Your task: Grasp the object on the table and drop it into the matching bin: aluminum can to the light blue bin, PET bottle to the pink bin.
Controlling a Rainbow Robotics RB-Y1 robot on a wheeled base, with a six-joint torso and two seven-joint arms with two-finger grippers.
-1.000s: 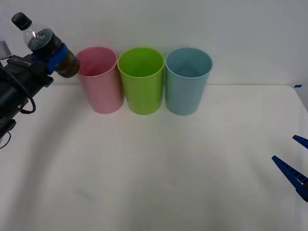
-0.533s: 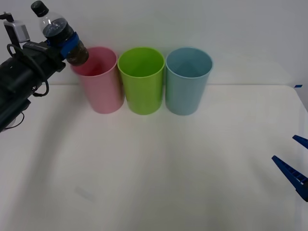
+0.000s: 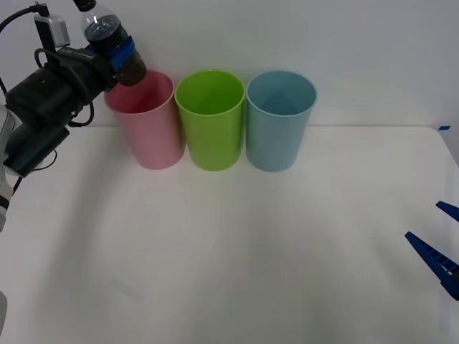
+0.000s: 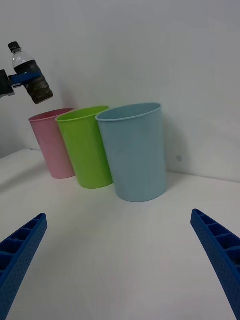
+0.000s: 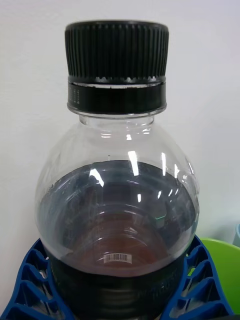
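PET bottle (image 3: 111, 39) pinched in left claw (image 3: 120, 54) — tilted, above pink bin (image 3: 147, 122) rim; right claw (image 4: 120, 260) spread.

Clear, glossy plastic bottle (image 5: 117, 200) with ribbed black cap (image 5: 116, 50); smooth matt plastic bins (image 3: 213, 118); ribbed blue fingers (image 5: 37, 280); matt white table (image 3: 237, 251).

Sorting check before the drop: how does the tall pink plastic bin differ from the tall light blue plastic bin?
The pink bin stands leftmost, the light blue bin rightmost. The bottle, held by the left gripper, hangs tilted at the pink bin's rim; nothing hangs over the light blue bin. Both stand upright, alike in shape.
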